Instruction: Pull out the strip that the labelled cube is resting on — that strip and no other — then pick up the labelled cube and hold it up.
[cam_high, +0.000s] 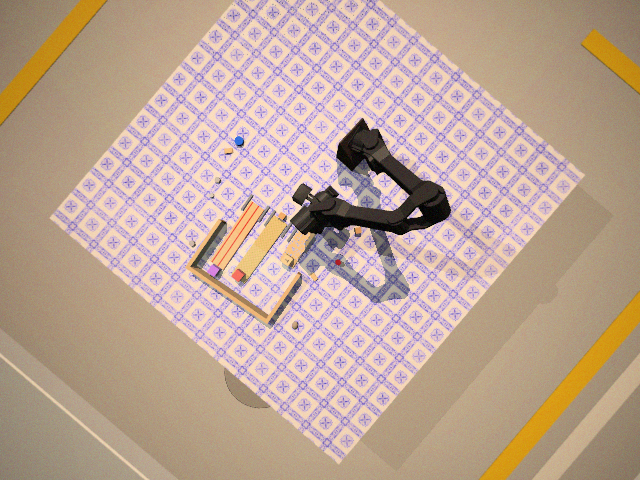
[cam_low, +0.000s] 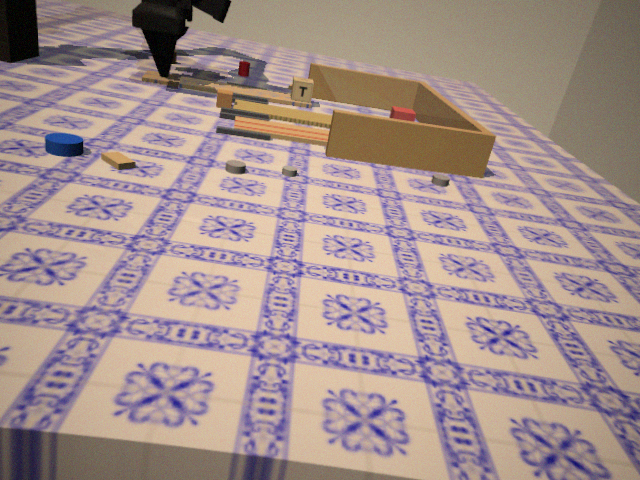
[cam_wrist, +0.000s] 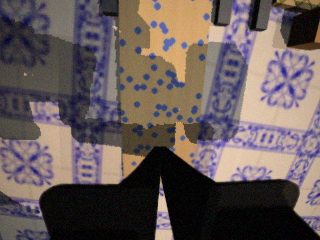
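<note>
The gripper, fingers pressed together, points down onto the far end of a tan strip. Along it sits the T cube, just outside the open-fronted tray holding a red cube.

Workshop floor with yellow lane stripes

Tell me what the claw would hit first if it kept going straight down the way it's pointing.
Probably the dotted strip: the shut claw points down at its near end, apparently already touching it.
</note>
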